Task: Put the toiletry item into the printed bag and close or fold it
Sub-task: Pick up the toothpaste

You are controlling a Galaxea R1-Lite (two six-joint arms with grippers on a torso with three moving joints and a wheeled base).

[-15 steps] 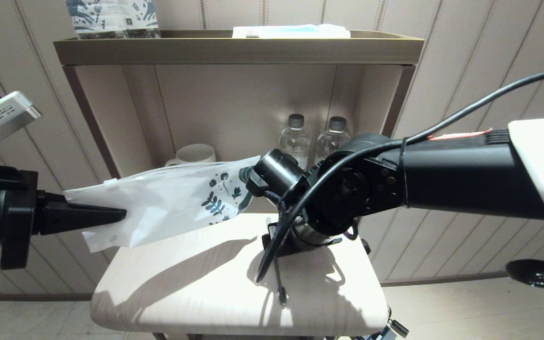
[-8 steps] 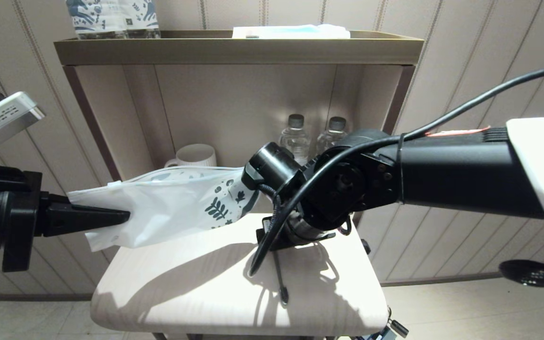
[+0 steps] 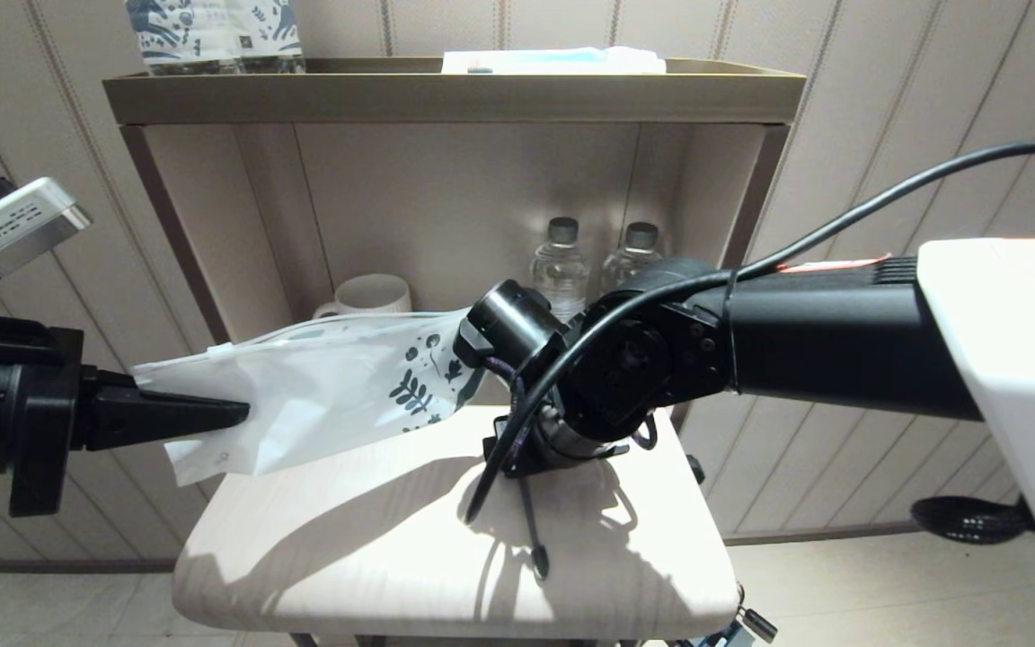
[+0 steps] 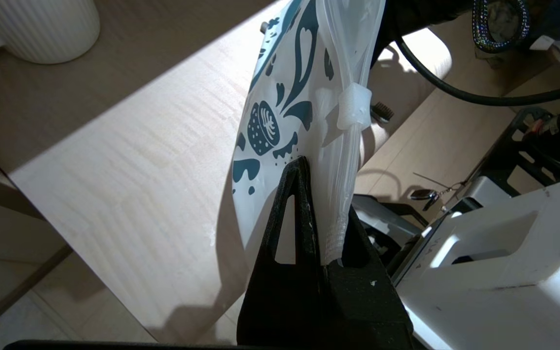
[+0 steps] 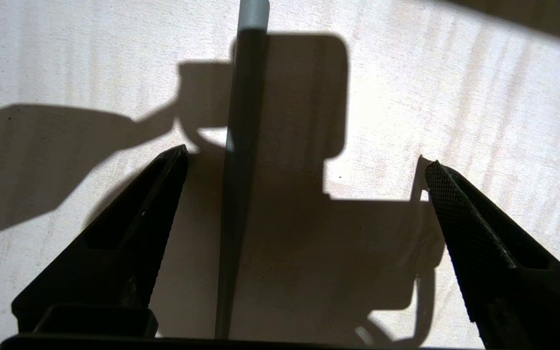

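Note:
The printed bag (image 3: 329, 395), white with blue leaf prints, hangs level above the left side of the table. My left gripper (image 3: 232, 415) is shut on its zip edge. In the left wrist view the left gripper (image 4: 326, 194) pinches the printed bag (image 4: 285, 97) just below the white slider (image 4: 355, 104). The toothbrush (image 3: 531, 530) lies on the table with its dark head toward the front edge. My right gripper (image 5: 304, 160) hangs open just above the toothbrush (image 5: 241, 146), whose grey handle runs between the fingers, closer to one. In the head view the right wrist (image 3: 607, 395) hides those fingers.
The pale wooden table (image 3: 347, 557) stands before a shelf unit (image 3: 455, 94). A ribbed mug (image 3: 372, 292) and two water bottles (image 3: 561, 261) sit in the niche behind. Blue-patterned wrapped bottles (image 3: 212, 36) and a flat pack (image 3: 553, 59) lie on top. Keys (image 3: 756, 623) hang by the table's front right corner.
My right arm has shifted a little to the left over the toothbrush. The left gripper and the bag have edged slightly right. Both grippers keep their state.

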